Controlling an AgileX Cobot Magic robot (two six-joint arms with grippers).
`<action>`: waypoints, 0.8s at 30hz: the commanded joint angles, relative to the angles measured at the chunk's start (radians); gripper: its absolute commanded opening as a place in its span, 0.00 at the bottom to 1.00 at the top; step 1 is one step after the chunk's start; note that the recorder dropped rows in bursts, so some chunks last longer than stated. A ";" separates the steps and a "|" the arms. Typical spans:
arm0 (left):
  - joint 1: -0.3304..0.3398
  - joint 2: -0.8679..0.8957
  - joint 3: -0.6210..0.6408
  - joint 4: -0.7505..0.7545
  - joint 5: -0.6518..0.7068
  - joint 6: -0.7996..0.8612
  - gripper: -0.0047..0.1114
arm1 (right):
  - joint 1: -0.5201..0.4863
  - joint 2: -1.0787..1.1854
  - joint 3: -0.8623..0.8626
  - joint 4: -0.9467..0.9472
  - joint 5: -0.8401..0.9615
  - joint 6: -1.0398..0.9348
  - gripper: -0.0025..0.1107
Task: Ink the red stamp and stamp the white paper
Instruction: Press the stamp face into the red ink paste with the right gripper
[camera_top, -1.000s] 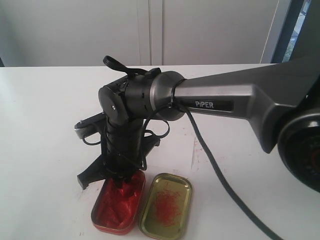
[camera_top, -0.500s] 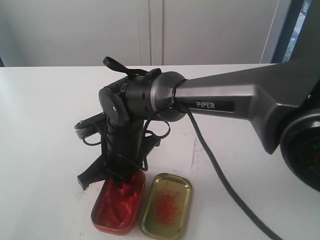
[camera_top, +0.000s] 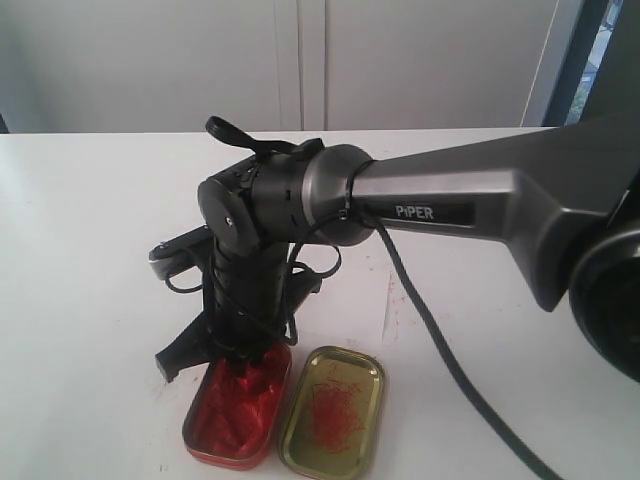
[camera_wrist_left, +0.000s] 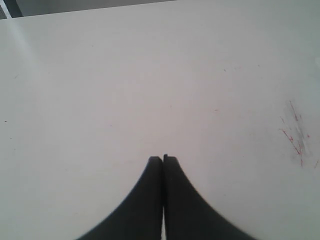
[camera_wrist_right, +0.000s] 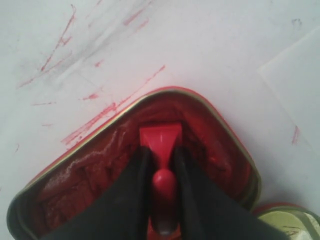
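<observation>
Right gripper (camera_wrist_right: 161, 152) pinches the red stamp (camera_wrist_right: 160, 136) by its knob, base down in the red ink tin (camera_wrist_right: 90, 172). Inking step, I'd say. Next: lift straight out, carry it to the white paper (camera_wrist_right: 300, 80) nearby.

In the right wrist view, the fingers of the right hand (camera_wrist_right: 161, 150) covered both sides of the knob of the red stamp (camera_wrist_right: 160, 136), and its inked face lay unseen. The ink tin (camera_wrist_right: 216, 134) and the white paper (camera_wrist_right: 297, 85) ran off the picture's edge, and only a corner of the gold lid (camera_wrist_right: 292, 225) showed. In the exterior view the right arm (camera_top: 480, 200) hid the stamp and most of the paper, and was itself cut off. The left hand (camera_wrist_left: 163, 159) was cropped at its base.
</observation>
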 joint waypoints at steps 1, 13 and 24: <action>0.001 -0.005 0.005 0.001 -0.005 0.000 0.04 | 0.001 -0.030 0.008 -0.008 -0.004 0.004 0.02; 0.001 -0.005 0.005 0.001 -0.005 0.000 0.04 | 0.001 -0.088 0.008 -0.028 0.003 0.004 0.02; 0.001 -0.005 0.005 0.001 -0.005 0.000 0.04 | 0.001 -0.097 0.008 -0.030 0.026 0.004 0.02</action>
